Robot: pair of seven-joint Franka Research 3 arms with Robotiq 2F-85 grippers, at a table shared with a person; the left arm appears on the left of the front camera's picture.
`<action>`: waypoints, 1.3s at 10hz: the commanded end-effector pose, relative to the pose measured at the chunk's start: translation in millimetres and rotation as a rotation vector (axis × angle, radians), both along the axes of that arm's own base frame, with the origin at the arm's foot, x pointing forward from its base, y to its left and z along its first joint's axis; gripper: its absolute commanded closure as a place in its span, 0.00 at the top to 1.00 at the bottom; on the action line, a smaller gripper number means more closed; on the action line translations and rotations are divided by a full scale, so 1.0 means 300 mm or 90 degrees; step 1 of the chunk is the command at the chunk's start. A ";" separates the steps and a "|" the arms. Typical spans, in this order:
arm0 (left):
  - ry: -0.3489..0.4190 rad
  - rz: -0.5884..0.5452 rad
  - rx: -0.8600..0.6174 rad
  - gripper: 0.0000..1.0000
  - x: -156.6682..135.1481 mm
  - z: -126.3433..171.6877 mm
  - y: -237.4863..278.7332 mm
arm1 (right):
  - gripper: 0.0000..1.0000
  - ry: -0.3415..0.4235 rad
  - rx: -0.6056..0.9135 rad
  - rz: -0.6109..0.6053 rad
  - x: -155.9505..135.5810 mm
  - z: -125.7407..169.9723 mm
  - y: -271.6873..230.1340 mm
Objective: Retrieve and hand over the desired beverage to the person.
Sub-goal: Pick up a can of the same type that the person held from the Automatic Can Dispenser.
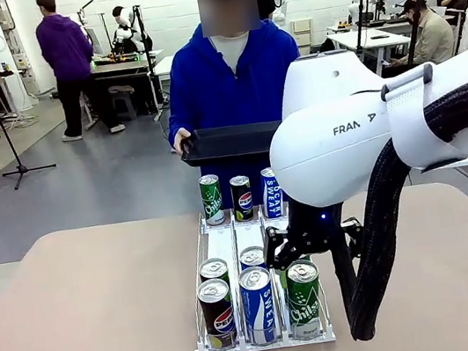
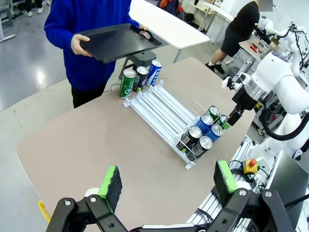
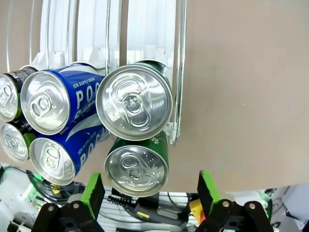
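We judge the task barely begun: grasp, lift and handover all remain. Low in the right wrist view, the right gripper (image 3: 150,187) hovers, fingers apart, over the front green can (image 3: 136,166) in the rack (image 1: 218,245). The left gripper (image 2: 167,179) hangs spread, holding nothing. At upper centre, the person (image 1: 232,78) holds an empty tray (image 1: 228,141).
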State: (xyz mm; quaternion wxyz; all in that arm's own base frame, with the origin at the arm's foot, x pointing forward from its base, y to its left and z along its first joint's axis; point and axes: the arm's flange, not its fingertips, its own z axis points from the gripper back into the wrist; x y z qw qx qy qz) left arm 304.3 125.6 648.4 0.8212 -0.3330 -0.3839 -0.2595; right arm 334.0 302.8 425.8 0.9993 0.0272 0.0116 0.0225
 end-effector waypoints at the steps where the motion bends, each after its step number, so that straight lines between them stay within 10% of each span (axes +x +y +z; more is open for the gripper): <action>1: -0.012 -0.009 -0.003 1.00 0.001 0.000 0.006 | 1.00 -0.019 -0.005 -0.004 0.024 -0.024 0.025; 4: -0.012 -0.009 -0.003 1.00 0.001 0.000 0.006 | 1.00 -0.022 0.009 0.023 0.028 -0.035 0.036; 5: -0.012 -0.009 -0.003 1.00 0.001 0.000 0.006 | 0.42 -0.021 0.010 0.029 0.025 -0.035 0.038; 6: -0.012 -0.009 -0.003 1.00 0.001 0.000 0.006 | 0.42 -0.016 0.011 0.031 0.023 -0.041 0.040; 7: -0.012 -0.009 -0.003 1.00 0.001 0.000 0.006 | 0.00 -0.014 0.011 0.029 0.023 -0.039 0.041; 8: -0.012 -0.009 -0.003 1.00 0.001 0.000 0.006 | 0.38 -0.013 0.011 0.028 0.024 -0.041 0.042; 9: -0.012 -0.009 -0.003 1.00 0.001 0.000 0.006 | 0.00 -0.014 0.012 0.027 0.026 -0.045 0.042; 13: -0.012 -0.009 -0.003 1.00 0.001 0.000 0.006 | 0.00 0.001 -0.010 0.038 0.018 -0.032 0.048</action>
